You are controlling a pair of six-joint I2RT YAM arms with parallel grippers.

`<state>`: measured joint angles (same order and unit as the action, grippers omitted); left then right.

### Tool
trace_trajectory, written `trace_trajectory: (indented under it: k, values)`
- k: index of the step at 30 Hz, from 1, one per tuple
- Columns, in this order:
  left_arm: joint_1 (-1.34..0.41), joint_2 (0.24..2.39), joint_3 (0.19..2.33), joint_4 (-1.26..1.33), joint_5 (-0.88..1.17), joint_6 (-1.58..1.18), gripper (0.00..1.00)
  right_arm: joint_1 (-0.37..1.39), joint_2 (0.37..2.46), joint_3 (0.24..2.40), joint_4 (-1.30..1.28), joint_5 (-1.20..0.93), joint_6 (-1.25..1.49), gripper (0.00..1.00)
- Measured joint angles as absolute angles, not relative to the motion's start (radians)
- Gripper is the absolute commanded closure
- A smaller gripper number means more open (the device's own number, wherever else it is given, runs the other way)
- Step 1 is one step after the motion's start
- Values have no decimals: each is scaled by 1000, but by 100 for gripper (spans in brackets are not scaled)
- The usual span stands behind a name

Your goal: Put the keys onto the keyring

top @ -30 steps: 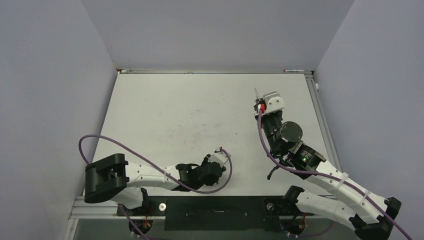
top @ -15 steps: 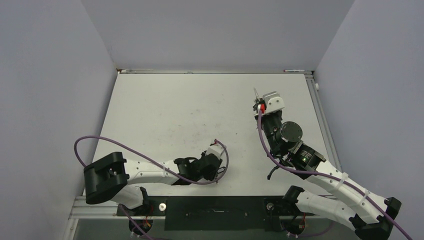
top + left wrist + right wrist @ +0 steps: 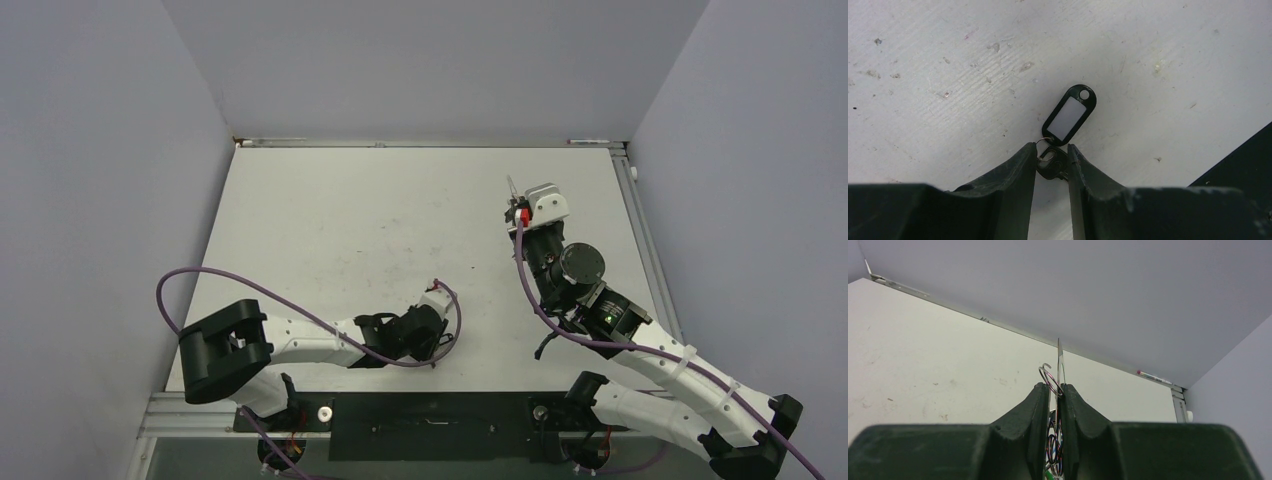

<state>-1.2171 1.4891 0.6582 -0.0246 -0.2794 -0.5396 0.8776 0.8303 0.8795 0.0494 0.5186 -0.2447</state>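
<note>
The left gripper has been narrowed around the black-tagged key between its fingers; a firm grip cannot yet be told. The keyring is pinched in the closed right gripper, awaiting threading.

Mid tabletop open; keyring, prob. key, jut past R fingers.

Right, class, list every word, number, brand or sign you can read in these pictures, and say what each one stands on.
No text can be read in any view.
Black key tag lying on the table: its white label window is blank.
Pen at the far edge of the table: any print on it is too small to read.
</note>
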Motion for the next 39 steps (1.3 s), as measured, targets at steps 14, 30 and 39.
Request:
trace_trajectory:
  k: [14, 30, 39]
  values:
    - [-1216, 1479, 658, -48, -295, -541, 64, 878, 830, 879, 45, 515, -245, 95]
    - [-1210, 1422, 658, -93, -326, -546, 71, 878, 830, 879, 42, 508, -238, 95]
    - [-1186, 1455, 652, -73, -313, -547, 79, 878, 830, 879, 42, 508, -236, 95]
